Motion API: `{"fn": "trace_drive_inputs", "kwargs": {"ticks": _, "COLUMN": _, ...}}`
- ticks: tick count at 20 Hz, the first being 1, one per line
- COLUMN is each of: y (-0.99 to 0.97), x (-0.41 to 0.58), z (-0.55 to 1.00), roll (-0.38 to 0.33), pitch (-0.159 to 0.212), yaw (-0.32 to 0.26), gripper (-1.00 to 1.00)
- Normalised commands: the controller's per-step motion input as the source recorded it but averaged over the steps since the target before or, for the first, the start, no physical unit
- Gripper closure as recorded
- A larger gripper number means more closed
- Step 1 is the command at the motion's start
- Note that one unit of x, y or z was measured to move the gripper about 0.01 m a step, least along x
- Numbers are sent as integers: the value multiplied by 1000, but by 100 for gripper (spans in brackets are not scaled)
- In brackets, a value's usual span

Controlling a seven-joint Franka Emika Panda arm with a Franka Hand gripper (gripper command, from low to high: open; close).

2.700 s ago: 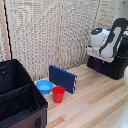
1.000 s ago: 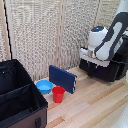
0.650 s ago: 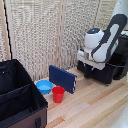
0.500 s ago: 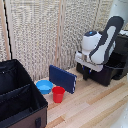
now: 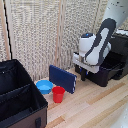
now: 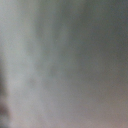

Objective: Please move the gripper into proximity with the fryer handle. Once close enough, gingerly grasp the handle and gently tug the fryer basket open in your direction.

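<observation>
Arm bent over a pulled-out basket at the exterior view's right.

The white arm (image 5: pixel 102 37) reaches down from the upper right, its gripper (image 5: pixel 81 70) low at the front of the basket (image 5: pixel 102 72), which juts out from the fryer (image 5: pixel 120 47). The handle is hidden behind the gripper, and whether the jaws are closed on it cannot be told. A black case (image 5: pixel 17 97) sits at the left. Between them on the wooden floor (image 5: pixel 95 107) stand a blue board (image 5: pixel 62 78), a blue bowl (image 5: pixel 44 86) and a red cup (image 5: pixel 58 94). The wrist view is a grey blur.

Black fryer basket (image 5: pixel 104 70), white arm (image 5: pixel 96 44), blue bowl (image 5: pixel 44 86), red cup (image 5: pixel 58 94); wrist view seems blurred grey.
</observation>
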Motion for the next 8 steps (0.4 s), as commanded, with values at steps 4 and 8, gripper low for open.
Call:
{"fn": "trace_drive_inputs", "kwargs": {"ticks": 4, "y": 9, "x": -4, "z": 719, "roll": 25, "pitch": 66, "yaw": 0, "gripper": -100}}
{"fn": "trace_drive_inputs", "kwargs": {"ticks": 8, "y": 86, "x": 0, "z": 668, "roll": 3, "pitch": 80, "yaw": -42, "gripper": -100}}
